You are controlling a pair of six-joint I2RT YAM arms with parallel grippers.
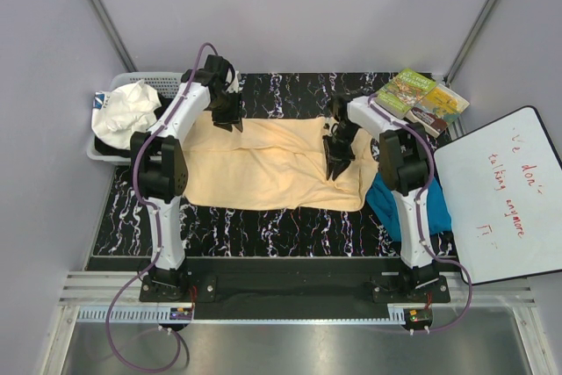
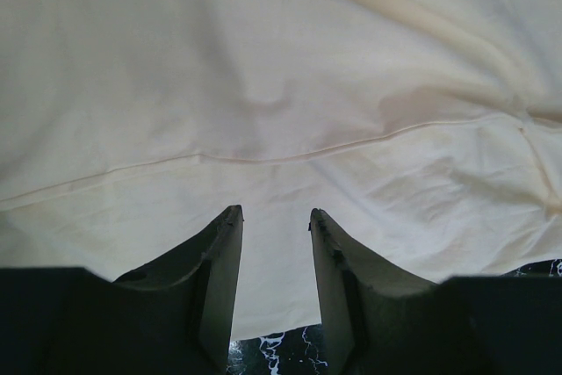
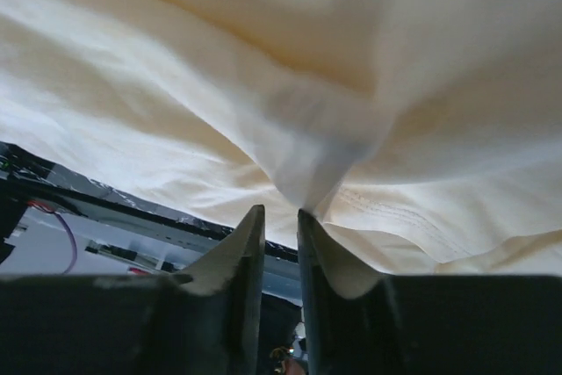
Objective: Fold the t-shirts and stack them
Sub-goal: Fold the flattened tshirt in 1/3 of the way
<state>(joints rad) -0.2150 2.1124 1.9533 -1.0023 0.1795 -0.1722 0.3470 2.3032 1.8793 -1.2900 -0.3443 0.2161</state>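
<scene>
Right end effector (image 3: 279, 210): opening at a fold of peach t-shirt (image 1: 263, 164)
Left end effector (image 2: 275, 212): hovering parted over its hem
Teal t-shirt (image 1: 384, 204): lying on worktop (image 1: 290, 221)

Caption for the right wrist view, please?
Right claw slightly open beside a tented fold of the pale yellow shirt, which fills the view above it.

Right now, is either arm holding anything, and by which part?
The right gripper holds nothing; it is at a gathered fold of the pale yellow t-shirt near its right end, jaws nearly closed. The left gripper sits at its far edge, jaws apart, apparently gripping nothing.
</scene>
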